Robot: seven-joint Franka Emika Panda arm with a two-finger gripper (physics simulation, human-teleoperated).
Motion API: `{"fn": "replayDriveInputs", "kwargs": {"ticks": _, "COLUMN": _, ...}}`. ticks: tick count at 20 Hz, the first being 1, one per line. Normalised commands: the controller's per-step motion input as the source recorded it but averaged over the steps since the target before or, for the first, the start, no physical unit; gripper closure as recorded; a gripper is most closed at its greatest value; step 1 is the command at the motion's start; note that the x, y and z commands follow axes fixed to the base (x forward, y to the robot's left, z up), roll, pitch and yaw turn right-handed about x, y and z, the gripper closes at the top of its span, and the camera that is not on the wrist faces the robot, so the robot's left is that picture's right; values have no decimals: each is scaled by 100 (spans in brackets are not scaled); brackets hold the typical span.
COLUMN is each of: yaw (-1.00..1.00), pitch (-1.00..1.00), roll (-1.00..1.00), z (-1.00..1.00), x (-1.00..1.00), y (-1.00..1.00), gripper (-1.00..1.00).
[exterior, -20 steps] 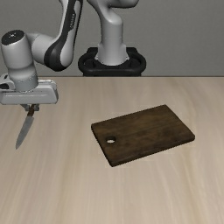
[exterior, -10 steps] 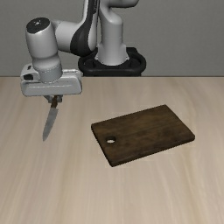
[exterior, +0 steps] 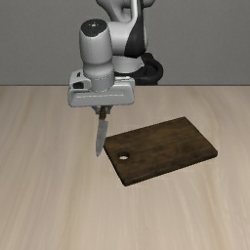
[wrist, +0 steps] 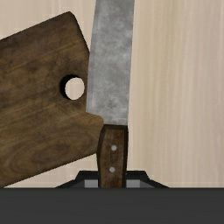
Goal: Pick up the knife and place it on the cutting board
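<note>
Knife (exterior: 99, 137): your fingers (wrist: 87, 181) are pinching the handle, blade hanging down, clear of the surface (exterior: 49, 195).
Change: over the last second you've swung it in from the exterior view's left.
Cutting board (exterior: 161, 148): the tip's now right at its holed end, so the carry looks nearly done. Ease it a bit further over, then lower.

The cutting board (exterior: 161, 148) lies flat on the surface (exterior: 49, 205), toward the exterior view's right. The knife (exterior: 99, 137) hangs point-down from the end effector (exterior: 101, 107) above the surface. It is just beside the board's corner with the hole (exterior: 124, 157), on the exterior view's left of it.
</note>
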Motion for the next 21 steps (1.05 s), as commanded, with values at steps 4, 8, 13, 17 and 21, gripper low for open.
{"fn": "replayDriveInputs", "kwargs": {"ticks": 4, "yaw": 0, "pitch": 0, "roll": 0, "z": 0, "x": 0, "y": 100, "gripper": 100}}
{"fn": "replayDriveInputs", "kwargs": {"ticks": 8, "yaw": 0, "pitch": 0, "roll": 0, "z": 0, "x": 0, "y": 100, "gripper": 100}}
{"fn": "replayDriveInputs", "kwargs": {"ticks": 13, "yaw": 0, "pitch": 0, "roll": 0, "z": 0, "x": 0, "y": 80, "gripper": -100}}
{"fn": "replayDriveInputs", "kwargs": {"ticks": 17, "yaw": 0, "pitch": 0, "roll": 0, "z": 0, "x": 0, "y": 0, "gripper": -100}}
{"fn": "replayDriveInputs", "kwargs": {"ticks": 21, "yaw": 0, "pitch": 0, "roll": 0, "z": 0, "x": 0, "y": 0, "gripper": -100}}
